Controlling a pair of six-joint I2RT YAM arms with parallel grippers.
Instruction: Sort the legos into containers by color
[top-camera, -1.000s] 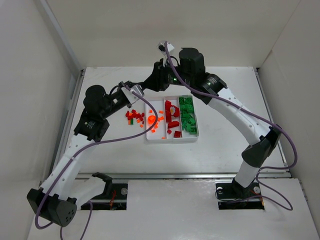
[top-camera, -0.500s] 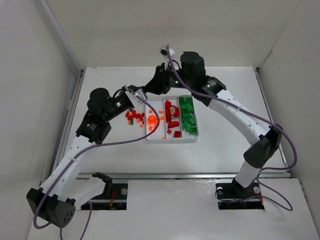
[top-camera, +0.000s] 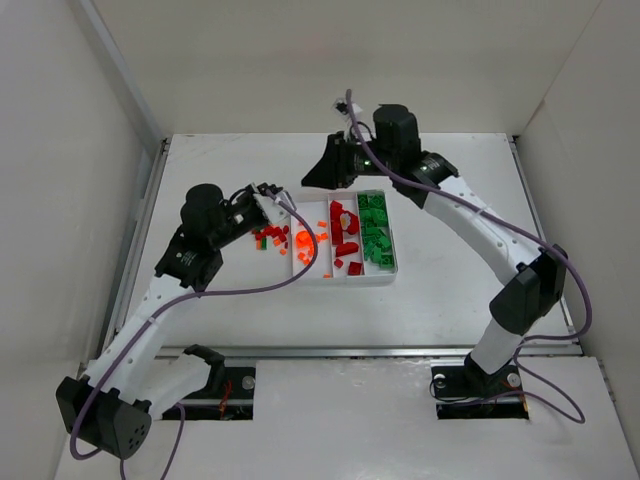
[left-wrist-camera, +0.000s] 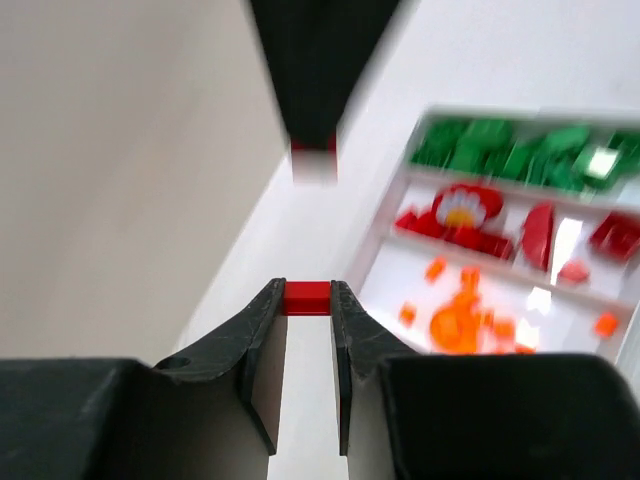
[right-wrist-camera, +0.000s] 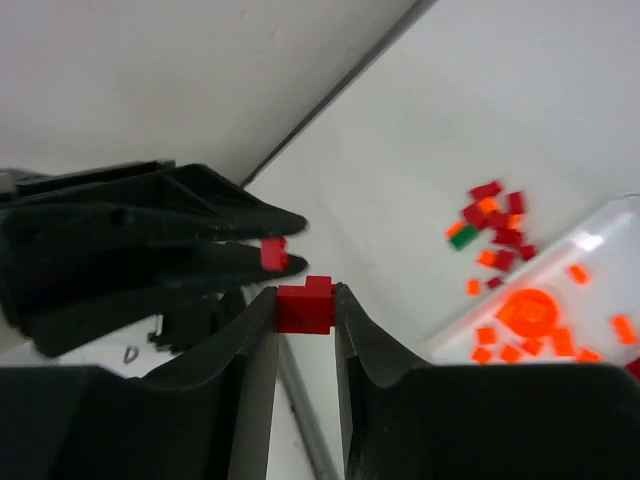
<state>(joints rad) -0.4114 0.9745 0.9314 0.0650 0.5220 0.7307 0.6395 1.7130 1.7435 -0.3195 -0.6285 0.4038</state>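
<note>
Lego status: one dark red brick (left-wrist-camera: 307, 297) is sitting pinched between the fingertips of the left hand (left-wrist-camera: 308, 305). A second dark red brick (right-wrist-camera: 305, 306) is sitting pinched the same way in the right hand (right-wrist-camera: 305, 298). Each hand is clamping its brick by two opposite flat faces, at the very tips. Held so, the brick is protruding and should drop free on release w/o the fingers entering a lane.

Remaining legos: a loose pile (top-camera: 268, 237), mostly dark red and orange w/ one green pc, is lying on the worktop (top-camera: 450, 290) just beside the left edge of the tray (top-camera: 340, 285).

Tray contents:
- left compartment (top-camera: 306, 210) is carrying orange pcs (top-camera: 305, 240);
- middle compartment (top-camera: 338, 278) is carrying dark red pcs (top-camera: 345, 225);
- right compartment (top-camera: 380, 278) is carrying green pcs (top-camera: 375, 235).

Hand positions: both are hovering clear of the worktop near the tray's far left corner, tips pointing toward each other. Each is showing in the other's wrist view.

Judgement: both hands are in the carry phase, dest. = middle compartment. That lane is narrow, so the hands are probably needing to enter one at a time. Simultaneous entry is risking finger contact and a brick knocked into the orange lane.

Progress, est.: well along, w/ only the small pile left to sort.
</note>
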